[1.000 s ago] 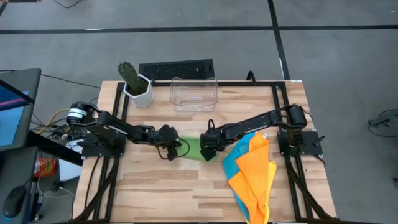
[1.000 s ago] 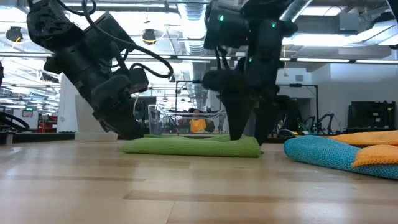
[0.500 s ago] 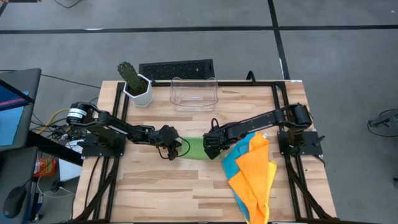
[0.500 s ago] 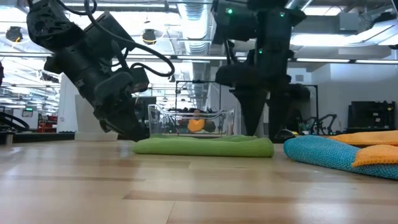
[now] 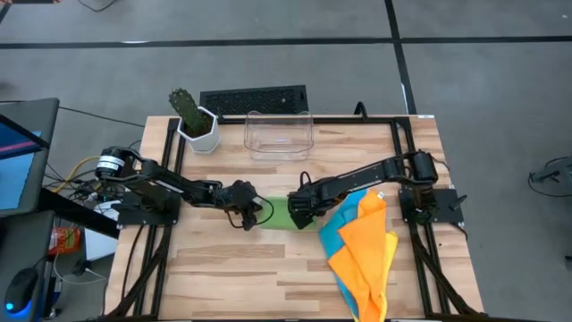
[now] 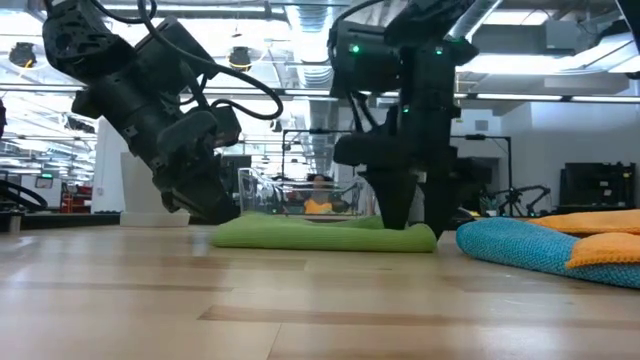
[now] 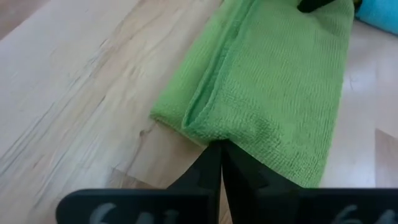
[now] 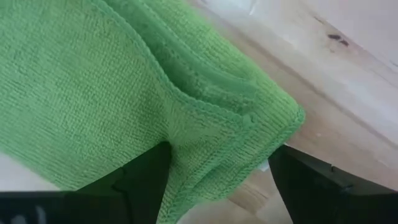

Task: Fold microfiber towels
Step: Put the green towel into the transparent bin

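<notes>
High view: the folded green towel (image 5: 278, 213) lies mid-table (image 5: 268, 268) between both arms. Left end effector (image 5: 243, 207), pinched shut, butts its edge; right end effector (image 5: 299, 210), spread wide, straddles the opposite corner, closing to grip it.

A folded green towel (image 6: 325, 235) lies flat on the wooden worktop (image 6: 300, 310). The left hand (image 6: 205, 205) rests at one end, the right hand (image 6: 405, 215) stands on the other. Blue towel (image 6: 520, 248) and orange towel (image 6: 600, 232) lie nearby.

overhead, table-level, two wrist close-ups, sharing green towel (image 5: 277, 213)
</notes>
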